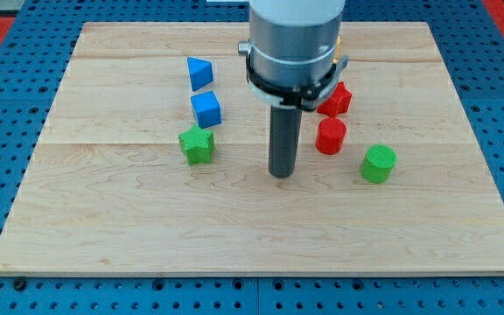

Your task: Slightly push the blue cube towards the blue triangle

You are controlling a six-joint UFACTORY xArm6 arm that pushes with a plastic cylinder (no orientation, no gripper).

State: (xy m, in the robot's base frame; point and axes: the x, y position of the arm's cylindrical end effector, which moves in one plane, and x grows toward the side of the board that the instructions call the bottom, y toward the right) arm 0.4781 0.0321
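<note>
The blue cube (206, 109) sits on the wooden board left of centre. The blue triangle (199, 73) lies just above it in the view, a small gap between them. My tip (282, 174) rests on the board to the right of and below the blue cube, roughly a cube and a half's width from it and touching no block. The arm's grey body (293, 44) hangs over the board's upper middle.
A green star-shaped block (197, 144) sits just below the blue cube. A red cylinder (330, 136) and a red block (335, 99) lie right of my rod. A green cylinder (378, 164) lies further right. The board (103, 219) rests on a blue pegboard.
</note>
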